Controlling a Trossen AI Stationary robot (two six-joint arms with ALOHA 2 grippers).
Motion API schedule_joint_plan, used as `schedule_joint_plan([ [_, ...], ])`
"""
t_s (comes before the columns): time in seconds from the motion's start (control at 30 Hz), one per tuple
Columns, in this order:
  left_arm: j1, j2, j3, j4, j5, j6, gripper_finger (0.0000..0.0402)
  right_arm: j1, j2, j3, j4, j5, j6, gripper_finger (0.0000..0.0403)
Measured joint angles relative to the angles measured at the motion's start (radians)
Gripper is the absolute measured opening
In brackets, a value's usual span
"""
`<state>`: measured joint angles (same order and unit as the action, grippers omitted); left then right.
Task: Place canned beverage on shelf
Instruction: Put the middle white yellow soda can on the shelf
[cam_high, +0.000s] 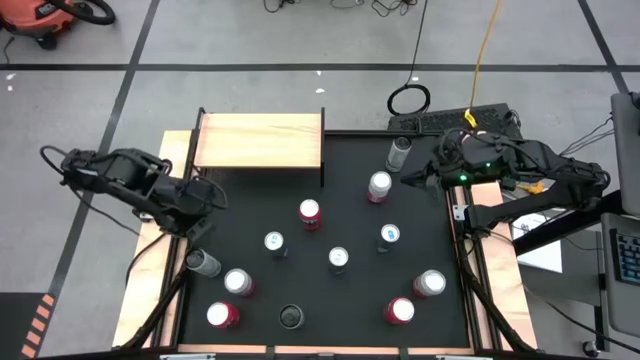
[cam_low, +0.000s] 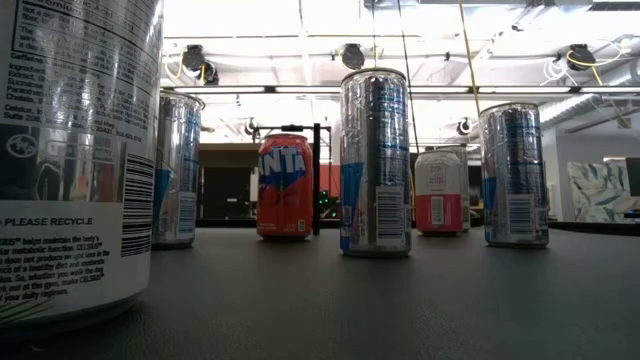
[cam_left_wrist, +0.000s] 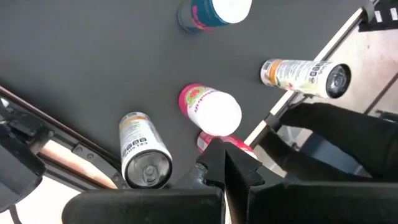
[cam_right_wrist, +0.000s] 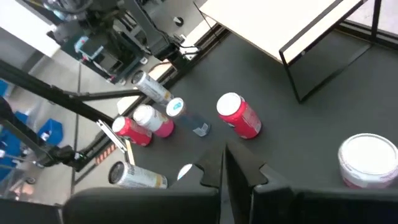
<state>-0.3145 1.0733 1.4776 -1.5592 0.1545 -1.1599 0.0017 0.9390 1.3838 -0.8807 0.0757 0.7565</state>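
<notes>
Cans stand scattered across the black tabletop (cam_high: 350, 300), none on the shelf (cam_high: 260, 140), which sits bare at the far edge left of centre. My left fingers (cam_left_wrist: 225, 163) are pressed together, holding nothing, hanging over the tabletop's left edge just behind a silver can; a pink can (cam_left_wrist: 211, 111) with a white top stands farther off. My left arm folds in from the left, low and bent. My right fingers (cam_right_wrist: 224, 165) are likewise pressed together and empty, over the far right part of the tabletop, near a white-topped can (cam_high: 380, 185). From the right wrist I see a red can (cam_right_wrist: 239, 117) and the shelf's pale board with thin black legs. The level view shows neither arm, only tall cans and an orange one (cam_low: 285, 186); the nearest can is cut off at the frame edge.
</notes>
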Motion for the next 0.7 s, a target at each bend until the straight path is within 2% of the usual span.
schedule_joint_plan([
  [0.27,-0.092,0.0,0.0,-0.011,-0.059,-0.101,0.0011,0.0,0.013,0.0,0.083,0.0,-0.001,0.0],
  [0.7,-0.184,0.0,-0.103,-0.012,-0.023,-0.307,0.014,0.021,0.067,0.0,0.095,-0.002,-0.034,0.0],
])
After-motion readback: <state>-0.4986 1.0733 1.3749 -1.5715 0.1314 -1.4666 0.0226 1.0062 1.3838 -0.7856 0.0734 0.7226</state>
